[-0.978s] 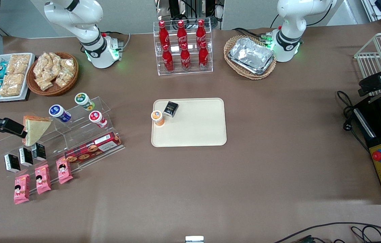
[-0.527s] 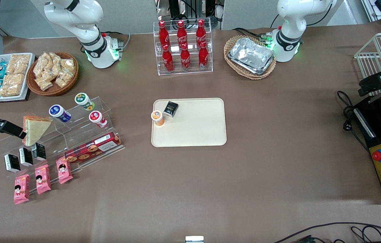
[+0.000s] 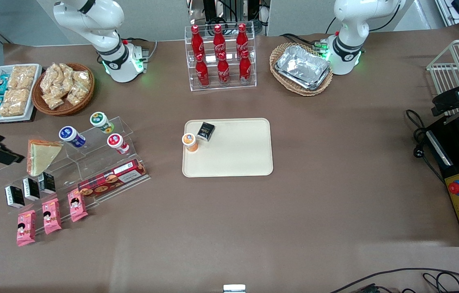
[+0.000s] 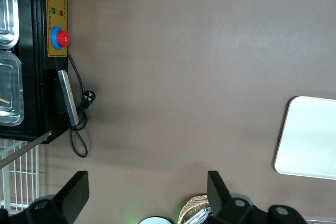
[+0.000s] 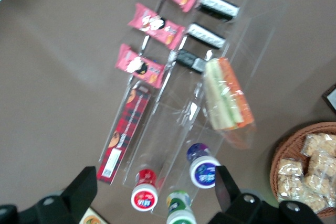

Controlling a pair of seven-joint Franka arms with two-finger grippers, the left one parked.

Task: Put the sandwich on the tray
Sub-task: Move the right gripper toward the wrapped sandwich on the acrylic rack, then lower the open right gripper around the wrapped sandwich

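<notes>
The sandwich [image 3: 42, 154] is leaning on its edge on the upper step of the clear acrylic stand [image 3: 91, 160], toward the working arm's end of the table. Standing this way, it is showing its striped filling upward and offering its two flat bread faces as grip surfaces. The gripper [image 3: 9, 157] is hovering well above it, at about nine o'clock from the sandwich in the front view. It is gripping nothing: the wrist view shows its fingers [image 5: 84, 184] spread wide with only the stand and its goods between them, so the sandwich is resting free. The tray [image 3: 245, 162] is lying flat at mid-table, well apart at about three o'clock from the sandwich. An orange-lidded cup [image 3: 189, 141] and a small dark box [image 3: 205, 131] are crowding the tray's ten o'clock corner. That probably makes the bare stretch around its centre the sensible landing spot. The pick is not yet made.
</notes>
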